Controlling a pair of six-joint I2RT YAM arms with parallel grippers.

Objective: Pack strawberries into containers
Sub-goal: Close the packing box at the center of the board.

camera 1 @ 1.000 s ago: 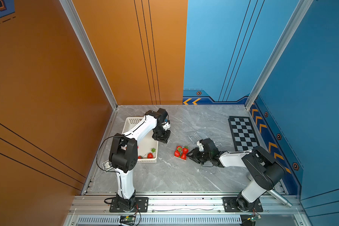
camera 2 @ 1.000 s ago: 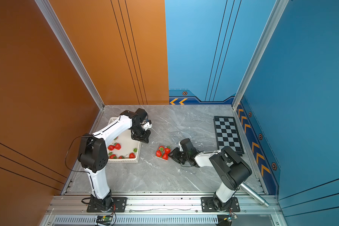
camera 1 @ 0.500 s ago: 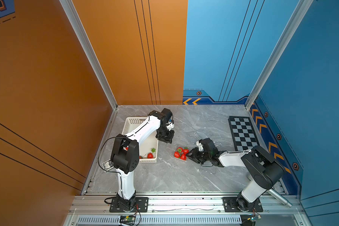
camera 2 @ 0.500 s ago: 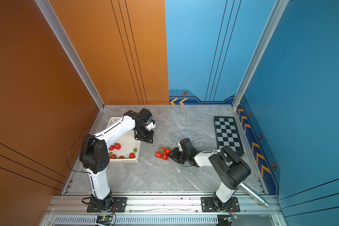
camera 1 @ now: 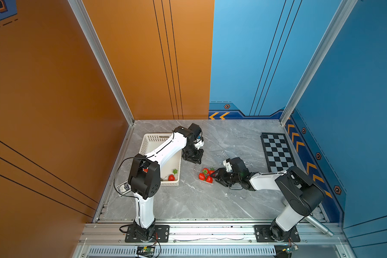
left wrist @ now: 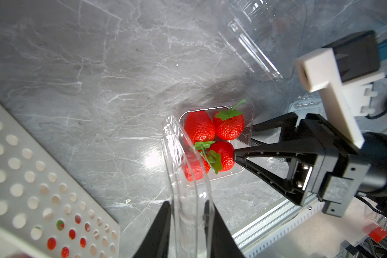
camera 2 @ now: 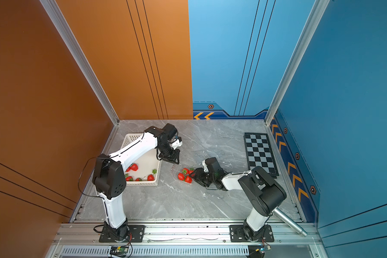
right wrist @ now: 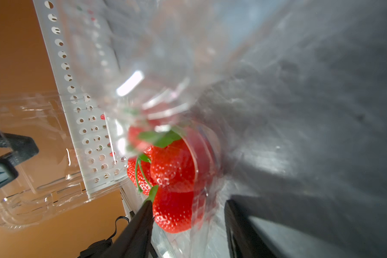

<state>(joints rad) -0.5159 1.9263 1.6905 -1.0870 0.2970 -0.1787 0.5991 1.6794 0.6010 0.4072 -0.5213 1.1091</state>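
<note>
Right wrist view: container lid point(right wrist: 156, 67) heavily blurred. Both top views: left arm point(camera 1: 165, 149) hides part of the basket point(camera 1: 148, 140). Left wrist view: left gripper point(left wrist: 186, 202) cropped by the frame edge; its contact with the lid unclear.

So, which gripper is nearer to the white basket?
Left. The left gripper hangs just beside the rim of the white basket. The right gripper is farther off, on the other side of the clear container holding strawberries.

Glossy red strawberries point(left wrist: 229, 127) with green leafy caps; white perforated plastic basket point(camera 1: 154, 139); black-and-white chequered board point(camera 1: 277, 152); grey veined tabletop point(camera 1: 199, 201)
</note>
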